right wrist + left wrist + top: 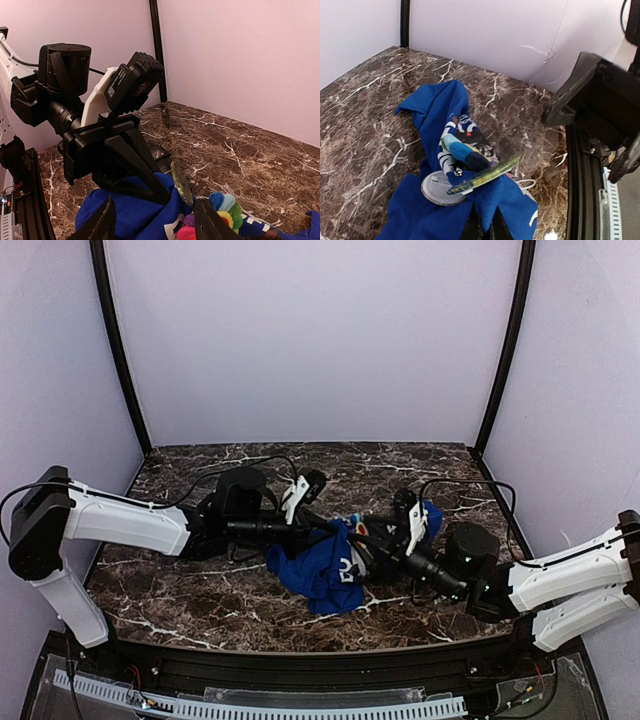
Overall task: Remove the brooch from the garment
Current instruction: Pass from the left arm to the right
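Petals of blue, green, yellow and pink mark the small roundish plush brooch (227, 214), which sits on the crumpled royal-blue cloth garment (320, 575) in the middle of the dark brown, white-veined marble counter (200, 590). In the right wrist view the right arm's black two-finger claw (156, 216) is spread wide and holds nothing. The brooch lies at its 3 o'clock, partly hidden behind one finger (208, 227), with a pink petal showing inside the gap. Whether that finger touches it cannot be told. Reaching in from 9 o'clock in the top view, the left arm's black claw (484, 230) is closed, pinching a fold of the garment. Just past its tips an olive-green flat disc (181, 182) stands on edge, at the brooch's 10 o'clock. A pale grey round disc (436, 189) lies flat among the folds.
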You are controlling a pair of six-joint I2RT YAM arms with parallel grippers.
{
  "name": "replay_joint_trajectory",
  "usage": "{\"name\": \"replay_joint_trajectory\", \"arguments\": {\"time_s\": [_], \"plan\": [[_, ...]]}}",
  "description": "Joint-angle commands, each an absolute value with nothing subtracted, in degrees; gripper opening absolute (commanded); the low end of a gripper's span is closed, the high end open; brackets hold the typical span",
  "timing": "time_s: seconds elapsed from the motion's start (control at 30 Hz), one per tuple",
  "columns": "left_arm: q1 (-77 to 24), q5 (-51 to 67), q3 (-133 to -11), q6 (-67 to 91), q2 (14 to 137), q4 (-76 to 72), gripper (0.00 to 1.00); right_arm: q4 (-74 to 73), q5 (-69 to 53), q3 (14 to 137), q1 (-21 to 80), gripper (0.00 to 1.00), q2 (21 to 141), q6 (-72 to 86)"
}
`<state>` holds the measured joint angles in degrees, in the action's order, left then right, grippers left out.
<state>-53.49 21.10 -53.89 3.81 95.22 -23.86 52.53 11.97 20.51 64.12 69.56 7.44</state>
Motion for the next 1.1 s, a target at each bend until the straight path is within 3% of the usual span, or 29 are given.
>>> {"name": "replay_joint_trajectory", "arguments": {"time_s": [0.0, 0.37, 1.07], "plan": [[-53.2, 14.3, -53.9, -0.5, 91.3, -16.3, 0.01, 33.1, 16.3, 26.9, 63.8, 0.55, 68.1, 10.3], [-56.3, 10.1, -57.2, -7.3, 91.4, -7.4, 0.01, 11.2, 18.4, 37.9, 63.6, 0.52, 68.7, 11.1], [-58.1, 10.4, -59.3, -8.9, 92.9, -4.7, 0.01, 14.6, 15.6, 41.8, 63.7, 0.36, 74.3, 9.2]]}}
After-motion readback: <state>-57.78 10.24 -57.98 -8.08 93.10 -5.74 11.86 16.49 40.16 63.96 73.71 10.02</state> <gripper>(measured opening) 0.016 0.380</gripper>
